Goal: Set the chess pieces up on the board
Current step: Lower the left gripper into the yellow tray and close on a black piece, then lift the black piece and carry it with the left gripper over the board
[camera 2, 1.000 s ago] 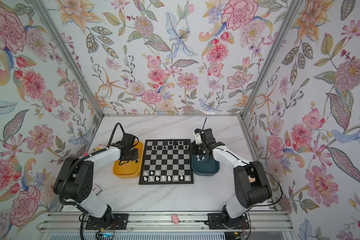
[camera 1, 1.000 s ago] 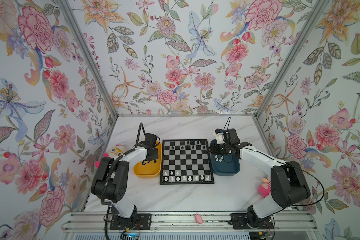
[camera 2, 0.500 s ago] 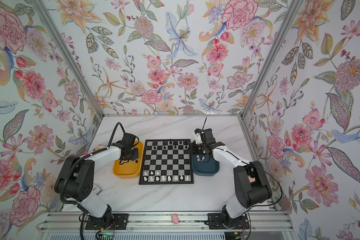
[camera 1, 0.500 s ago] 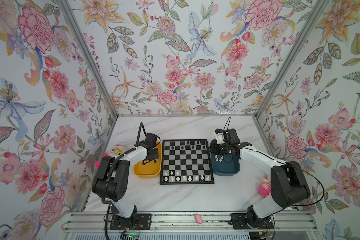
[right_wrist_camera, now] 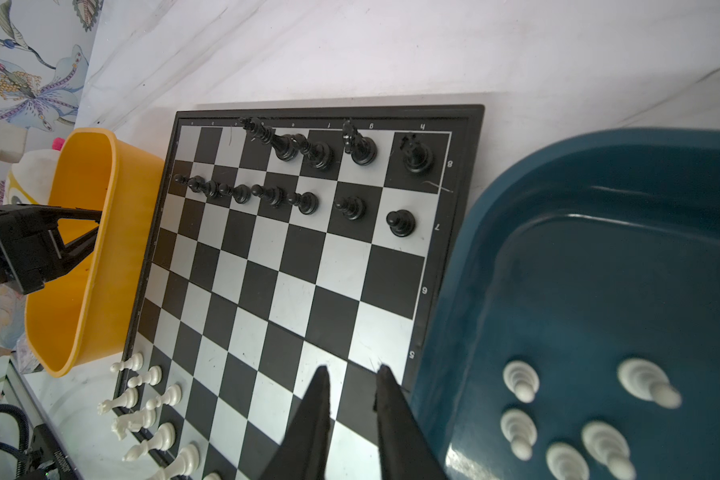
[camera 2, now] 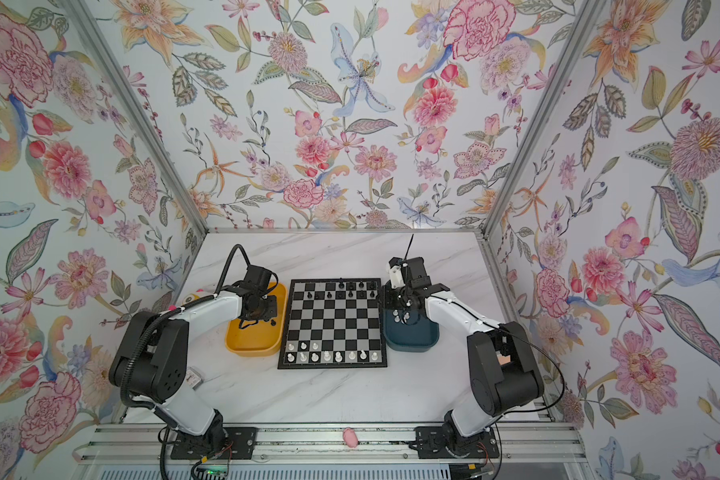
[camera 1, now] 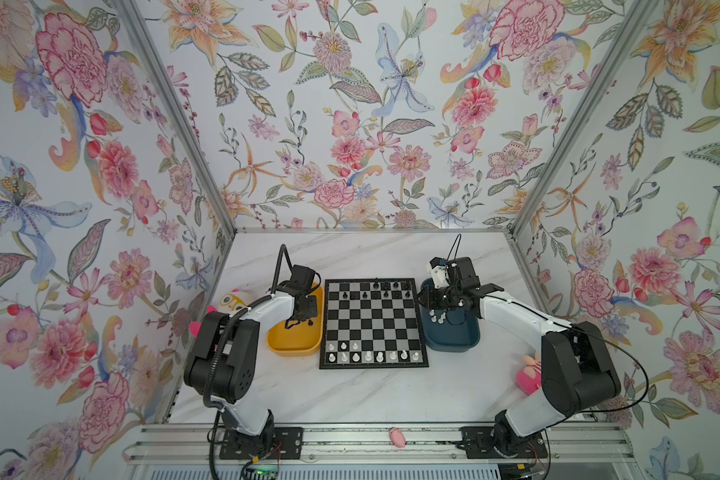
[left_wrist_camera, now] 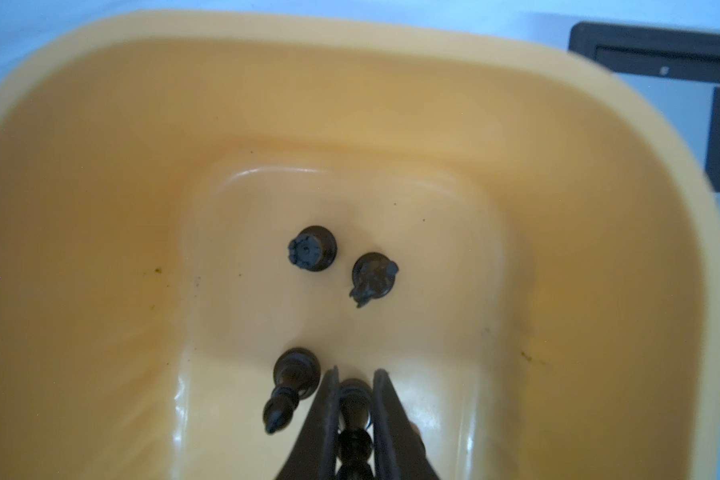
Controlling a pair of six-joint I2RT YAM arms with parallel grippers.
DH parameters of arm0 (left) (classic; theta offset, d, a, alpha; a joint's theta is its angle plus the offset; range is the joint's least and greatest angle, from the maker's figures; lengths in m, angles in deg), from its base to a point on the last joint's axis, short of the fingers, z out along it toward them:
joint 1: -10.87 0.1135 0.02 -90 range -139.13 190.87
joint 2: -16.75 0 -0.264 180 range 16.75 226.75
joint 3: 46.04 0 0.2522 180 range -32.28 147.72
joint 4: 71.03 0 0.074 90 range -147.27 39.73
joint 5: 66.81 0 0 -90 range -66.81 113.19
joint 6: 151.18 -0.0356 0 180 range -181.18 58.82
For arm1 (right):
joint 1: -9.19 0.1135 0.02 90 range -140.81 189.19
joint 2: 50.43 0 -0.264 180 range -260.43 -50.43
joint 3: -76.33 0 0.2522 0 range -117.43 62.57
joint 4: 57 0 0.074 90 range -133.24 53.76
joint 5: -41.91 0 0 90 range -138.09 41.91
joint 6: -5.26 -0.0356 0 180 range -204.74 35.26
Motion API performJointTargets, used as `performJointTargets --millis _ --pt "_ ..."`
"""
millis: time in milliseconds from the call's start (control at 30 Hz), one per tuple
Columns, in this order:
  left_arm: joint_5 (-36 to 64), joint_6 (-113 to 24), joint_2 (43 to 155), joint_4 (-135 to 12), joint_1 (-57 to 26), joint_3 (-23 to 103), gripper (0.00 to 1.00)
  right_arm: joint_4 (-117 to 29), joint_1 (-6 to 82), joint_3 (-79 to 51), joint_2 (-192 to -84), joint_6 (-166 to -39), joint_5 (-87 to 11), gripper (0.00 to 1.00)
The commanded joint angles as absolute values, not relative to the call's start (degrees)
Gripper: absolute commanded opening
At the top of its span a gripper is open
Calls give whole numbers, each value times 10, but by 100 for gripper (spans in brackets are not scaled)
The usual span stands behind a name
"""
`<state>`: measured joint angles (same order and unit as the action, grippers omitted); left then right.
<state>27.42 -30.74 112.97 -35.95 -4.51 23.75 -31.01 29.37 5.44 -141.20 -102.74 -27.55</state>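
Versus 1 s earlier: both arms in same pose in top views; line-up on board (camera 1: pixel 373 322) unchanged.

Hard to see: top views hide tips of left hand (left_wrist_camera: pixel 356 370) under its wrist. Type of held black piece (left_wrist_camera: pixel 352 401) unclear; part cut off at frame edge.

Positions:
- Yellow tray (left_wrist_camera: pixel 100 208): left hand inside, tips pinching black piece. 3 loose black pieces (left_wrist_camera: pixel 312 248) just beside.
- Board edge nearest blue tray (right_wrist_camera: pixel 558 187): right hand (right_wrist_camera: pixel 352 370) above it, narrowly spread, empty.
- Blue tray: 5 white pieces (right_wrist_camera: pixel 520 380) inside, apart from tips.

on the black border of the board (right_wrist_camera: pixel 292 266) stand the numbers 8, 7, 6 and 5 along one edge, and small letters e, f, g, h along another.
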Motion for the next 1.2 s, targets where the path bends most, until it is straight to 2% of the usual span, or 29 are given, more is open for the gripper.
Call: performJointTargets --millis 0,533,1167 --pt "273 -315 1141 -348 -39 248 17 -305 296 46 -1419 -1032 -283 22" --pt "274 -316 1134 -345 -40 255 8 -304 296 48 -1417 -1033 -285 22" --pt "271 -320 1067 -311 -73 349 8 -304 295 48 -1413 -1031 -282 22"
